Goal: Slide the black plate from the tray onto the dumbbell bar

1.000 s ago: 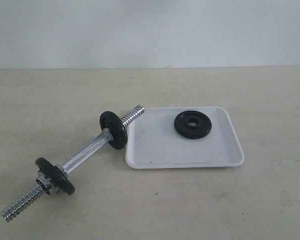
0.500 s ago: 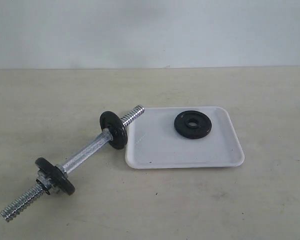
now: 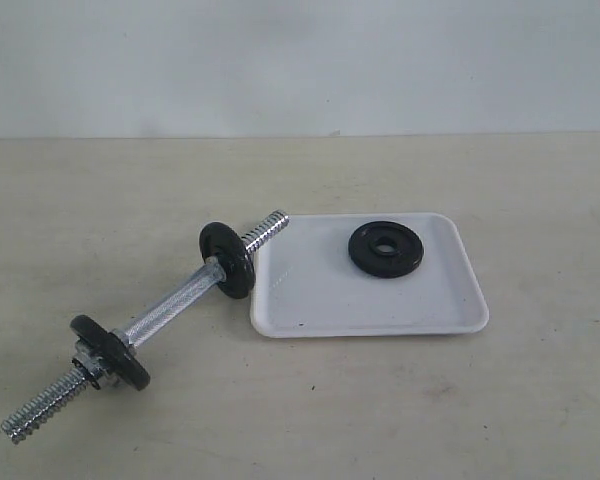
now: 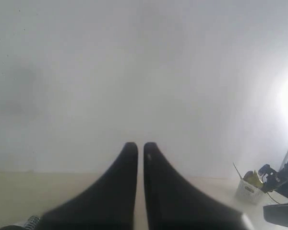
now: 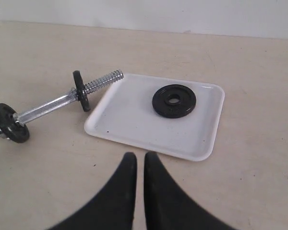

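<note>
The black plate (image 3: pixel 386 250) lies flat in the upper right part of the tray (image 3: pixel 320 300), right of centre in the exterior view. The dumbbell bar (image 3: pixel 170 310) slants across the counter (image 3: pixel 480 400) at lower left, carrying two black discs (image 3: pixel 227 259). Its upper threaded end is at the tray's corner, perhaps touching the rim. The left fingers (image 4: pixel 130 155) and the right fingers (image 5: pixel 129 165) are each pressed nearly together, holding nothing.

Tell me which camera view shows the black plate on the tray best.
The right wrist view: the black plate appears largest there, seen from above, centre hole and rim clear, lying flat on the tray. The exterior view shows it whole, but flatter. The left wrist view misses it.
</note>
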Controlling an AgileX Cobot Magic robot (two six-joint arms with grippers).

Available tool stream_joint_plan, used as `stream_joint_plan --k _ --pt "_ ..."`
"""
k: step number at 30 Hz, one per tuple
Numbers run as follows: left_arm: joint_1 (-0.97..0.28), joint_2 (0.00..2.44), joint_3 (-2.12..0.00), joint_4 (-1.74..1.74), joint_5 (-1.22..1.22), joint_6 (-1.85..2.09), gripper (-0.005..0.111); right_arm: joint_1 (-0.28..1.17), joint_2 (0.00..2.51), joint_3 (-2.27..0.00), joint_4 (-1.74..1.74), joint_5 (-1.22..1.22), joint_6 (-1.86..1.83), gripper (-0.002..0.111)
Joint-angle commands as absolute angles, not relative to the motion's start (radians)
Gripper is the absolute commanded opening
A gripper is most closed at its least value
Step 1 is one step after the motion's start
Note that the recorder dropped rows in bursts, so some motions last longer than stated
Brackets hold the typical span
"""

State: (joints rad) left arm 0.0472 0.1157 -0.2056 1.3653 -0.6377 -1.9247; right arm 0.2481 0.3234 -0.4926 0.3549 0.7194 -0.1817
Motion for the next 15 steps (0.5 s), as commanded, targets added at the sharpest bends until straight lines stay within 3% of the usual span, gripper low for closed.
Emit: stream_joint_plan --k 1,15 --pt "0.049 0.118 -0.211 1.346 -0.631 -1.911 0.004 0.251 0.324 -0.499 0.381 0.667 -0.193 0.004" --pt "0.049 0.118 -0.211 1.35 -0.625 -1.911 0.004 0.251 0.324 -0.499 0.414 0.584 -0.194 0.004"
